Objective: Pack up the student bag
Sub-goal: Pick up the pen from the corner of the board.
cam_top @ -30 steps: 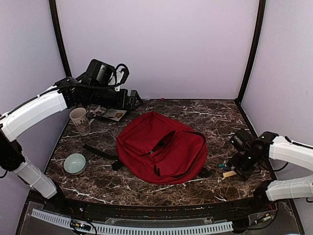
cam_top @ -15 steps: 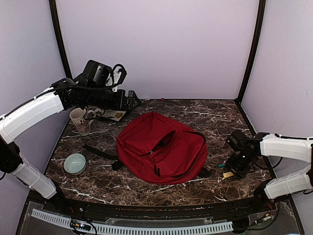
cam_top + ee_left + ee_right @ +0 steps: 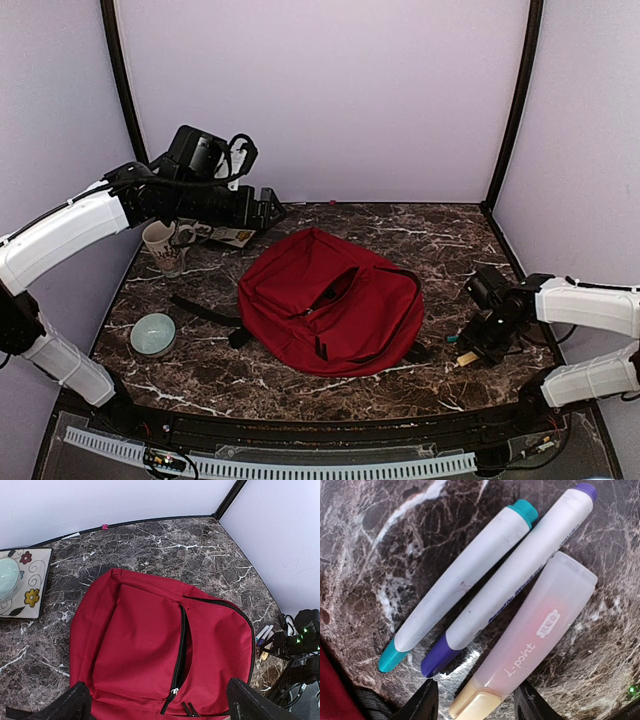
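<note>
Right gripper (image 3: 476, 702), fingers spread, hovers over pens (image 3: 462, 597) near the counter's (image 3: 440, 232) right edge. Left gripper (image 3: 268, 208), likewise released, hangs by the far-left corner. Mid-counter lies the student bag (image 3: 330, 300): rounded red fabric, black zippers, one gaping.

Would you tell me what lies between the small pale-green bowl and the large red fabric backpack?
A flat black strap lies on the tabletop between the pale-green bowl and the red fabric backpack; the top external view shows it.

We see soft, even, fairly bright light from above in every view. The student bag (image 3: 330, 300) casts only a faint shadow on the marble table (image 3: 440, 240). Close up, the pens (image 3: 465, 577) look sharp, with a small glare spot beside them.
</note>
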You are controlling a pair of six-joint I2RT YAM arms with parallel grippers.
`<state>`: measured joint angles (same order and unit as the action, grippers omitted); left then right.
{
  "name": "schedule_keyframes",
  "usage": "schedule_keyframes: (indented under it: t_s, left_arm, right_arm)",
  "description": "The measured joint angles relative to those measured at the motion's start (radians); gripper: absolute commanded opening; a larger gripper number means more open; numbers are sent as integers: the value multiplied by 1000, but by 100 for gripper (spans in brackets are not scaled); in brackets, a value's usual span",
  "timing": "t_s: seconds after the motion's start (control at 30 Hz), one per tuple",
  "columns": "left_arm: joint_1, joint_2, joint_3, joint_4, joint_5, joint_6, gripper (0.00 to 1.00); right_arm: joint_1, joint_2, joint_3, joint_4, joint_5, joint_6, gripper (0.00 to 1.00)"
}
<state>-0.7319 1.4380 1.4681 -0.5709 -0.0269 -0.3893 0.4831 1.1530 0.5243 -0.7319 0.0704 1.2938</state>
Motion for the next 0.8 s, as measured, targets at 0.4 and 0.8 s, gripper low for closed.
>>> schedule_keyframes:
  t_s: [0.4,0.8]
  left_arm:
    - [0,0,0,0,0,0,97]
    - [0,0,0,0,-8,4,97]
  right_arm:
    - [0,83,40,-41,-2,-79,38]
    - [0,138,84,-83,-3,-151,19]
